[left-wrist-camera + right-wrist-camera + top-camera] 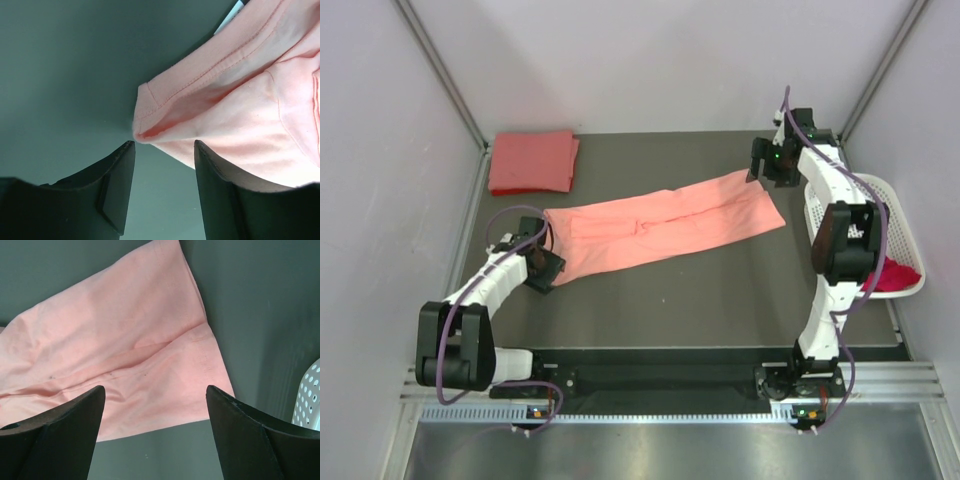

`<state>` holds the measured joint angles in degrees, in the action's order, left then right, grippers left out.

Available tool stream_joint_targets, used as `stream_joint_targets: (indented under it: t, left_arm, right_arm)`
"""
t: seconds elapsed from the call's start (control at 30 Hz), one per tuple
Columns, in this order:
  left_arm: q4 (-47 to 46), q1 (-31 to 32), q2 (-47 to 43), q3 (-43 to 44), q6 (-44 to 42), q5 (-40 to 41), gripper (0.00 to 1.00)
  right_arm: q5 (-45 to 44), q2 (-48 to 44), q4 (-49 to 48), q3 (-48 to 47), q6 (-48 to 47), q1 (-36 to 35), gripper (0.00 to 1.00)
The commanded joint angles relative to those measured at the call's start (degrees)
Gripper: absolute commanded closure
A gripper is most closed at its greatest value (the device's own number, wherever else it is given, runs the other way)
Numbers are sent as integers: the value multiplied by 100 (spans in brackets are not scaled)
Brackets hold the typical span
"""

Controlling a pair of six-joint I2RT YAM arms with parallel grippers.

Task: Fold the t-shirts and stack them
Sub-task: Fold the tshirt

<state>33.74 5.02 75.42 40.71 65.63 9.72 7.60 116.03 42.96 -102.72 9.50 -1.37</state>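
Note:
The light salmon-pink t-shirt [665,230] lies folded into a long band across the middle of the table. My left gripper [542,262] is open at its left end; the left wrist view shows a folded corner [150,120] just ahead of the fingertips, nothing between them. My right gripper [767,165] is open above the shirt's right end [125,350], not touching it. The coral-red t-shirt [531,161] lies folded at the back left. The magenta-red t-shirt [892,277] sits in the basket.
A white perforated basket [876,196] stands at the table's right edge, right of my right arm; its rim shows in the right wrist view [309,400]. Enclosure walls close in the back and both sides.

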Motion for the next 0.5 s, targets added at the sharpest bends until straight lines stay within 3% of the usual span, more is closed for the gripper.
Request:
stream_joint_targets:
  t: [0.0, 0.27, 0.47]
  left_arm:
    - [-148, -18, -211, -63, 12, 83, 44]
    - [-341, -9, -106, -133, -102, 136, 55]
    - [-394, -9, -80, -204, -94, 329, 56]
  right_arm:
    - [84, -511, 11, -38, 105, -30, 18]
    - [67, -572, 2, 138, 70, -13, 20]
    - [190, -520, -7, 103, 105, -13, 23]
